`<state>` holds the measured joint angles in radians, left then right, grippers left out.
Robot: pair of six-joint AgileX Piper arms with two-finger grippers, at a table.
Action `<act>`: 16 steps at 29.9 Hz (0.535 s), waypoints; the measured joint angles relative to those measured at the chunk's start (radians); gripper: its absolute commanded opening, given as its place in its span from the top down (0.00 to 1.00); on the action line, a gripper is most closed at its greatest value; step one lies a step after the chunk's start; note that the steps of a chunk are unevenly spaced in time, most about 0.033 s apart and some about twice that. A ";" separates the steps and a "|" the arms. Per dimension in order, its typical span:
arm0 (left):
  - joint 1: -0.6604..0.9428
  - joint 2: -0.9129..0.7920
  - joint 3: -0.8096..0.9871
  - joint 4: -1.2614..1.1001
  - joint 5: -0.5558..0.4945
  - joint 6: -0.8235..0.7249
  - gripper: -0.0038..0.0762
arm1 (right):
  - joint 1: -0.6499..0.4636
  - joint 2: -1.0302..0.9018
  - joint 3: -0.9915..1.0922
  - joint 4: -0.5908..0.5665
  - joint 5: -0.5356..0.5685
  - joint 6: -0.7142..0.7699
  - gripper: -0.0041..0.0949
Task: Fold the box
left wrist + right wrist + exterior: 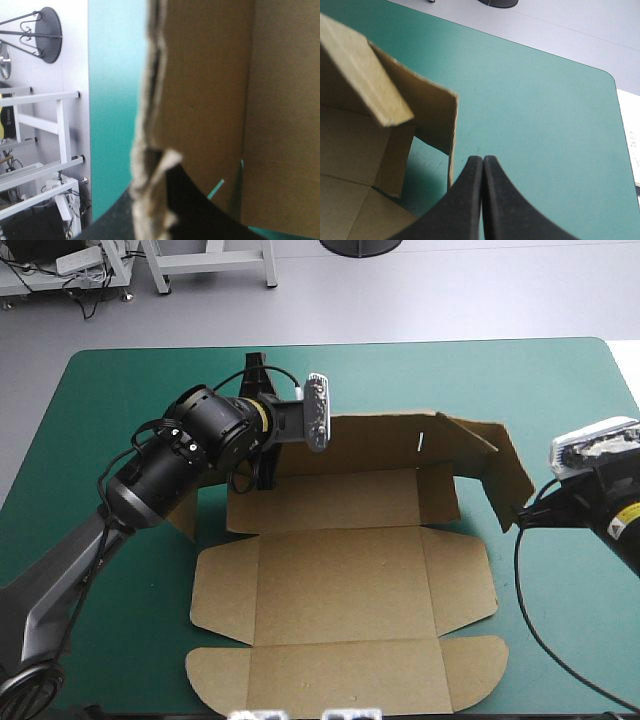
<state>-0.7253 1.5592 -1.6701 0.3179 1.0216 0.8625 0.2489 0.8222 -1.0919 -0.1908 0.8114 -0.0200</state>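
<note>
The brown box (340,580) lies opened out in the middle of the teal-green worktop (120,420), only partly formed. Its broad base and the panel with rounded ears toward 6 o'clock lie flat, and so do the short flaps at 3 and 9 o'clock of the base. The long far wall (350,445) at 12 o'clock stands raised, and at 2 o'clock a side flap (495,475) stands tilted up from the cover.

The left pincer (262,465) reaches in at the box's 10 o'clock corner. In the left wrist view its black fingers (200,210) are clamped on the board, whose ragged cut edge rises between them, with the inner face of the wall ahead.

The right pincer (522,512) sits at 3 o'clock, just beside the outer edge of the raised side flap. In the right wrist view its two fingers (470,200) are pressed together in a point with nothing between them. The flap's upright edge is right at the tip, and I cannot tell whether they touch.
</note>
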 measured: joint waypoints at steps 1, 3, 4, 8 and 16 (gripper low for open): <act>0.000 -0.007 0.027 -0.010 -0.012 0.016 0.96 | 0.000 0.027 -0.023 0.000 0.006 -0.002 0.98; 0.000 -0.024 0.064 -0.016 -0.038 0.026 0.96 | 0.000 0.068 -0.056 0.000 0.011 -0.004 0.98; 0.000 -0.037 0.092 -0.012 -0.067 0.023 0.96 | 0.000 0.091 -0.077 0.000 0.015 -0.007 0.98; 0.000 -0.072 0.169 0.026 -0.161 -0.038 0.96 | 0.000 0.182 -0.167 0.000 0.048 -0.023 0.98; 0.000 -0.128 0.342 0.119 -0.319 -0.106 0.96 | 0.000 0.371 -0.418 0.098 0.201 -0.153 0.98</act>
<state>-0.7253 1.4313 -1.3284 0.4366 0.7028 0.7563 0.2489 1.1934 -1.5099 -0.0925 1.0123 -0.1733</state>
